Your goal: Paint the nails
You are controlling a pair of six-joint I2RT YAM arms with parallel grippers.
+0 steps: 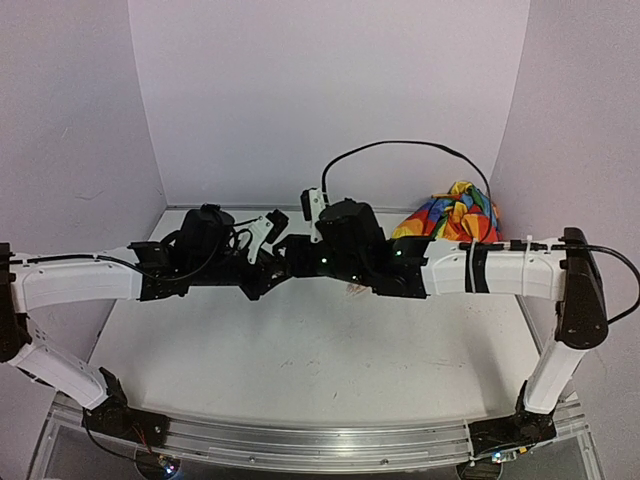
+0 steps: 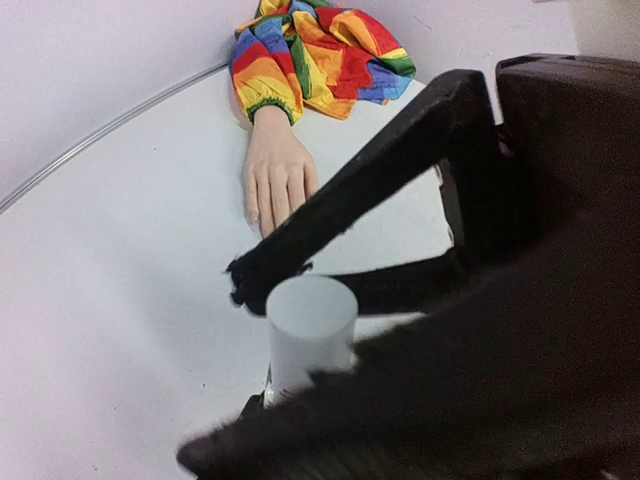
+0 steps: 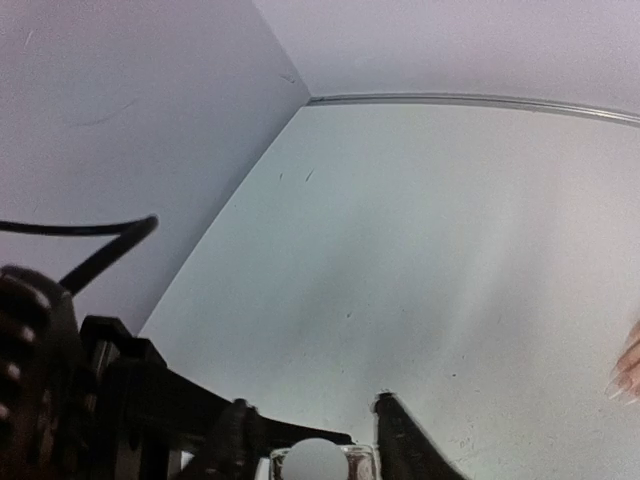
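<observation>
Two pincers meet low over the middle of the desk (image 1: 300, 350), crowded around a small polish bottle (image 3: 320, 465) with a white cap (image 2: 310, 320). Your right pincer (image 3: 312, 402) has one finger on each side of the bottle; whether it presses cannot be told. Your left pincer (image 1: 265, 250) sits tight against it, and its grip cannot be told either. The nails (image 2: 266, 215) lie just beyond the bottle, on a small peach hand (image 2: 278, 170) resting flat on the desk, its rainbow sleeve (image 2: 315, 50) towards the back right corner. If neither grip is firm, twisting the cap could tip the bottle and spill polish. With both arms this close, fingers may collide or knock the hand askew.
</observation>
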